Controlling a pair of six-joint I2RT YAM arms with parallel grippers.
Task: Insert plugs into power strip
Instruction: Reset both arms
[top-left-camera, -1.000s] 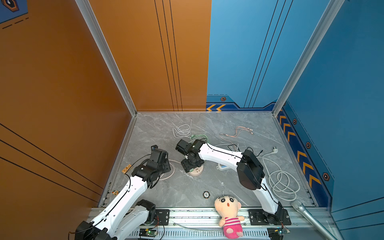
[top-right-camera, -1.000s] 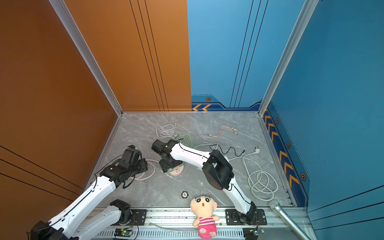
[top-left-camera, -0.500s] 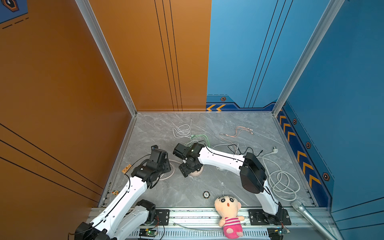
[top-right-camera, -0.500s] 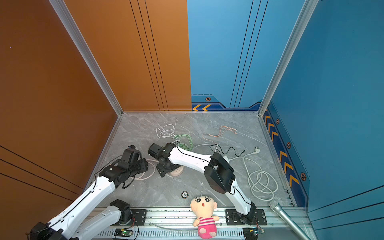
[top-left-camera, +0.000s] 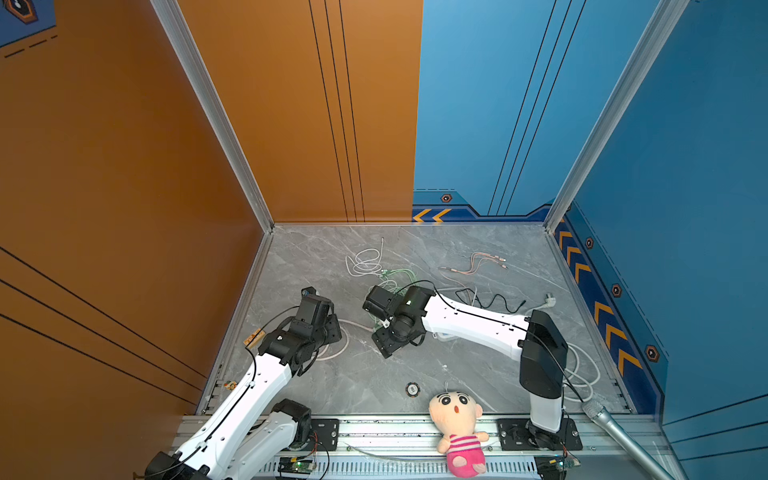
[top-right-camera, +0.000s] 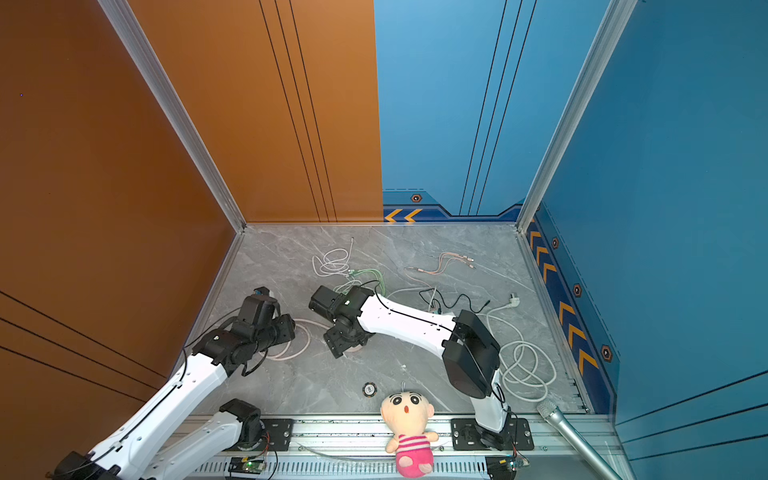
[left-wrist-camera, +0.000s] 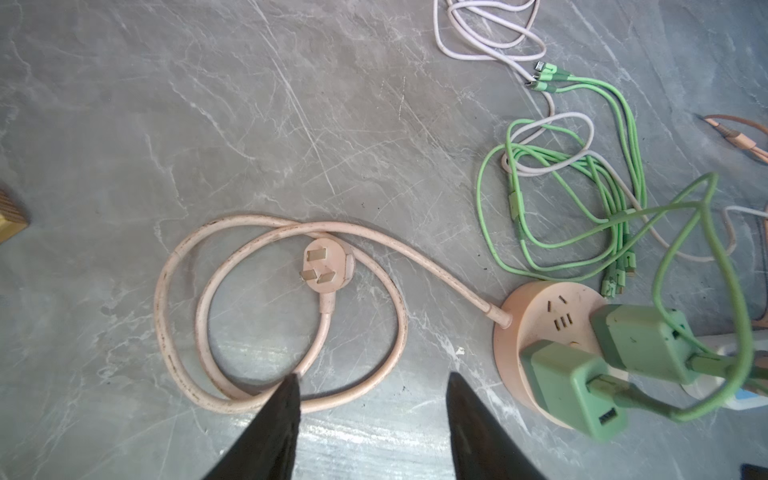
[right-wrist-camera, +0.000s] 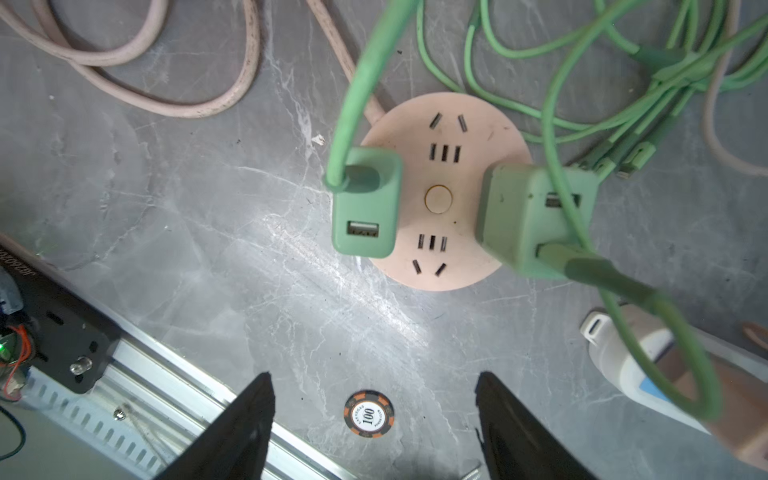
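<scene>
I see 2 green plugs (right-wrist-camera: 365, 208) seated on opposite sides of the round power strip (right-wrist-camera: 469, 183). That is why, I judge, my right gripper (right-wrist-camera: 374, 376) hangs above it, jaws apart and empty. My left gripper (left-wrist-camera: 372, 376), at 9 o'clock in both top views, is also spread and empty over the pink cord (left-wrist-camera: 457, 291).

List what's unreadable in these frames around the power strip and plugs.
- power strip: in both top views, mostly hidden under the right arm.
- Prongs of the green adapters: right wrist view, covered by their own bodies, so seating depth is unclear.
- white-and-blue object: right wrist view, cut off by the edge and blurred; can't identify it.
- tan block: left wrist view, cut off by the edge.
</scene>
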